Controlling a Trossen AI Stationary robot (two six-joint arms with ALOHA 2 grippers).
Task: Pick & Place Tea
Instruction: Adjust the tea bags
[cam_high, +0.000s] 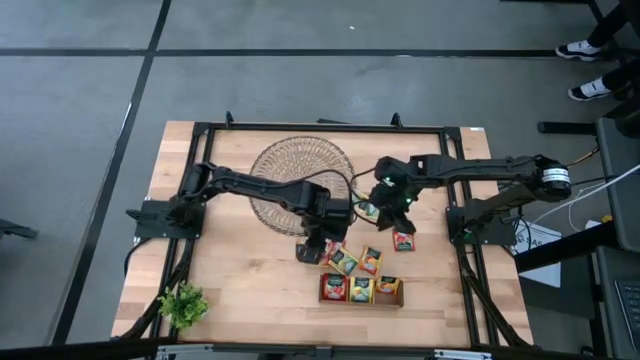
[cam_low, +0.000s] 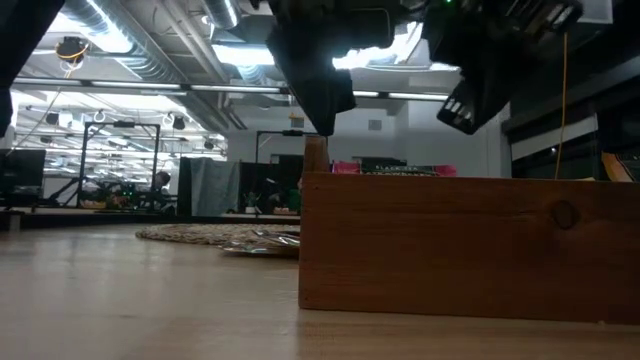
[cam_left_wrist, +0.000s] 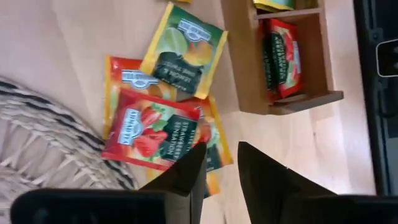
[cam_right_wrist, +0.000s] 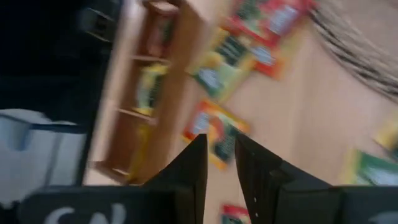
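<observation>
— What's over on the left of the wooden tray (cam_high: 360, 298)?

— A little green plant (cam_high: 182, 305) at the table's near corner, well to the tray's left. Then the wicker dish (cam_high: 285, 165), behind the tray and to its left. The left gripper (cam_high: 312, 247) hangs just left of the tray's left end, by the dish's near rim. Its fingers (cam_left_wrist: 186, 175) stand a narrow gap apart with nothing between them.

— And the tea?

— A strawberry sachet (cam_left_wrist: 152, 129) lies on an overlapping heap beside the dish, with a green-yellow sachet (cam_left_wrist: 182, 51) nearer the tray. A red sachet (cam_left_wrist: 283, 57) stands in the tray's end compartment. Another red sachet (cam_high: 403, 240) lies alone behind the tray's right end.

— The other arm?

— The right gripper (cam_high: 393, 203) hovers behind the tray, right of the dish, fingers slightly parted, gripping nothing.
</observation>
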